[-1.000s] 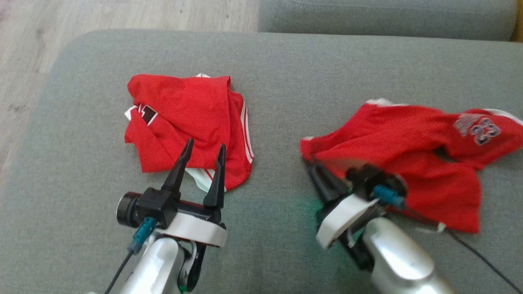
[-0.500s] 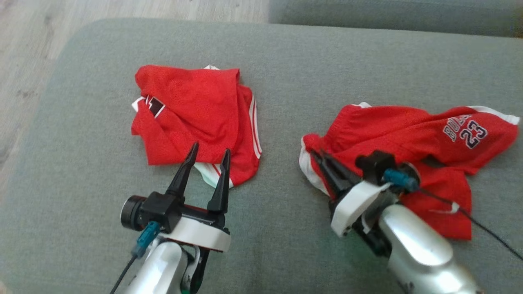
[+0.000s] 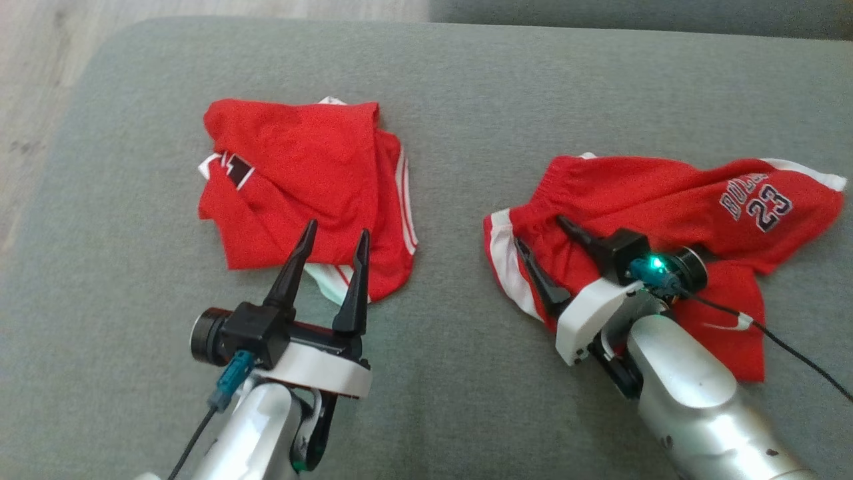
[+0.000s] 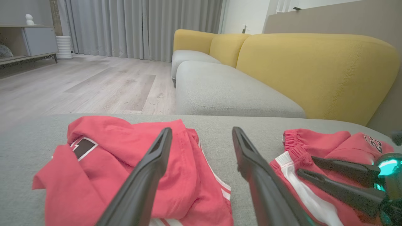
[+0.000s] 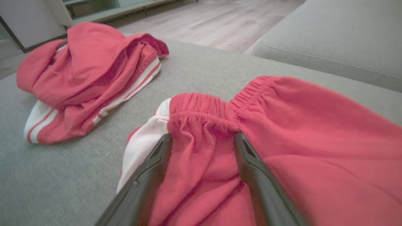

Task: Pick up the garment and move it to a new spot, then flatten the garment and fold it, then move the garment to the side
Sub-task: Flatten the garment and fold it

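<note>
The garment [image 3: 666,193], red shorts with white side stripes and a "23" print, lies rumpled on the right of the grey cushion [image 3: 466,100]. My right gripper [image 3: 540,232] stands open over its waistband end, fingers lying on the cloth either side of a ridge of fabric. The right wrist view has the elastic waistband [image 5: 204,106] just past the gripper [image 5: 203,136]. A second red garment [image 3: 300,167] with white trim lies crumpled at the left. My left gripper [image 3: 338,230] is open above its near edge, holding nothing.
Wooden floor [image 3: 40,80] lies past the cushion's left edge. In the left wrist view, a second grey seat [image 4: 226,91] with yellow backrests [image 4: 314,69] stands beyond the cushion. Bare cushion runs between the two garments and along the front.
My right gripper was shut on the shorts' waistband end and has opened, letting go. The shorts have settled flatter on the cushion. The camera has shifted slightly; the left arm has held still.
</note>
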`<state>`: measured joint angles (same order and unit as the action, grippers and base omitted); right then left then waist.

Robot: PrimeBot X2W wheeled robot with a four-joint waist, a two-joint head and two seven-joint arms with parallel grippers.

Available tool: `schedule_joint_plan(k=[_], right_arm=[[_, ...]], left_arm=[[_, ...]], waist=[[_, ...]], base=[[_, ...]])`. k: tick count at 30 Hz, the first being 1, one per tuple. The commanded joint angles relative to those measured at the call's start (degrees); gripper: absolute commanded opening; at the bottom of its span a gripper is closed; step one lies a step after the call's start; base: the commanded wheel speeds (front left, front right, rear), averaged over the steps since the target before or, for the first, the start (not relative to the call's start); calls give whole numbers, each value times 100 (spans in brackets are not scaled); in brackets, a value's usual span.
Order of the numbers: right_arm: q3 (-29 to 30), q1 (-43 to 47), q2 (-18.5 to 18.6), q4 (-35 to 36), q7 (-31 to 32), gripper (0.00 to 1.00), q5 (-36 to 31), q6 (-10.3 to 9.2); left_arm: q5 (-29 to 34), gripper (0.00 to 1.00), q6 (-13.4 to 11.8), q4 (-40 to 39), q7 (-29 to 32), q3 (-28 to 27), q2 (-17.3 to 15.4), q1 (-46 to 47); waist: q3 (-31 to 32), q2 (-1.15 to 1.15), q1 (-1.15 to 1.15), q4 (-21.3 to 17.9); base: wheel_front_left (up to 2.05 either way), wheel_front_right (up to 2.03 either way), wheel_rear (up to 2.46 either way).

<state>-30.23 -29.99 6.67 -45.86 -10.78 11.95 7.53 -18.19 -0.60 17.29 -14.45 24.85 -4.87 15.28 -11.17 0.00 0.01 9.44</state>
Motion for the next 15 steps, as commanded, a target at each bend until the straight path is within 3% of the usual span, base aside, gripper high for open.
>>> schedule_joint_plan(k=[1,6,15], right_arm=[[58,-94,-122,178,-130,100,-29,-4],[681,226,-214,615,-339,100,-83,-4],[2389,1478,-267,1949,-402,100,-526,-4]], left_arm=[[-29,100,-42,-182,-54,-218,-59,213],[-31,100,-56,-192,-54,-266,-92,165],[-56,100,-91,-241,-54,-346,-122,67]], waist=[[51,0,-1,-116],[201,0,-1,-414],[408,0,-1,-908]], base=[[0,0,0],[0,0,0],[0,0,0]])
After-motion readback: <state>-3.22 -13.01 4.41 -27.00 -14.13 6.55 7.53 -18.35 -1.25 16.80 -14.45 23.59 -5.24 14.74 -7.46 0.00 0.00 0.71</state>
